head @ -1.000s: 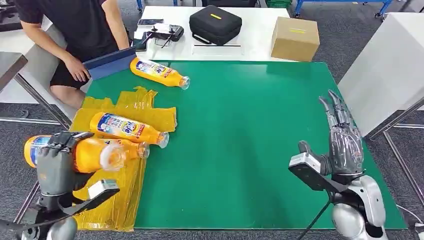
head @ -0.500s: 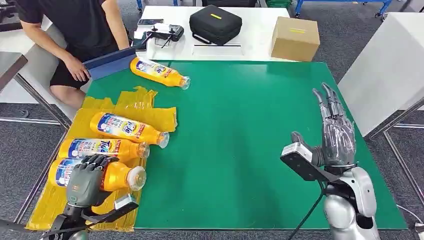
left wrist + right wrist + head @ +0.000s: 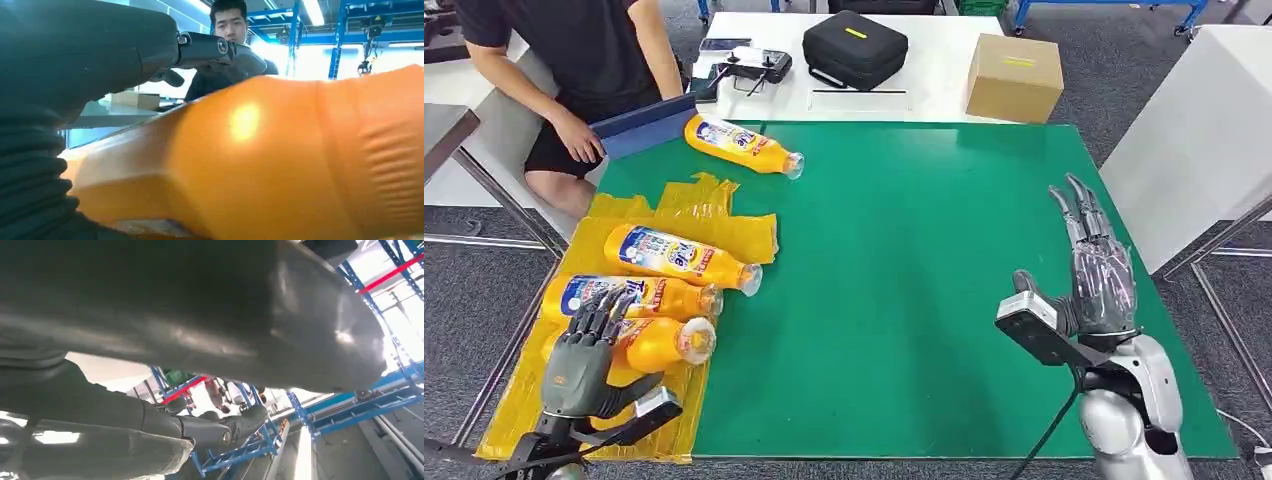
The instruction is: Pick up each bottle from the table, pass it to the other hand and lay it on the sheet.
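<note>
Three orange bottles lie side by side on the yellow sheet (image 3: 679,215) at the table's left: a far one (image 3: 679,258), a middle one (image 3: 629,296) and a near one (image 3: 662,343). My left hand (image 3: 579,355) hovers over the near bottle's base end with fingers stretched out and nothing held. The left wrist view has that bottle (image 3: 280,160) close under the lifted fingers (image 3: 220,50). A fourth bottle (image 3: 742,145) lies on the green mat (image 3: 924,270) near the far left corner. My right hand (image 3: 1099,270) is raised at the mat's right side, fingers straight and empty.
A person sits at the far left with a hand on a blue board (image 3: 639,125) beside the fourth bottle. Behind the mat are a controller (image 3: 749,65), a black case (image 3: 854,48) and a cardboard box (image 3: 1014,75). A white table (image 3: 1204,130) stands to the right.
My left hand brought the bottle down from the table's left edge onto the sheet, then let go and spread its fingers. The right hand stayed almost still.
</note>
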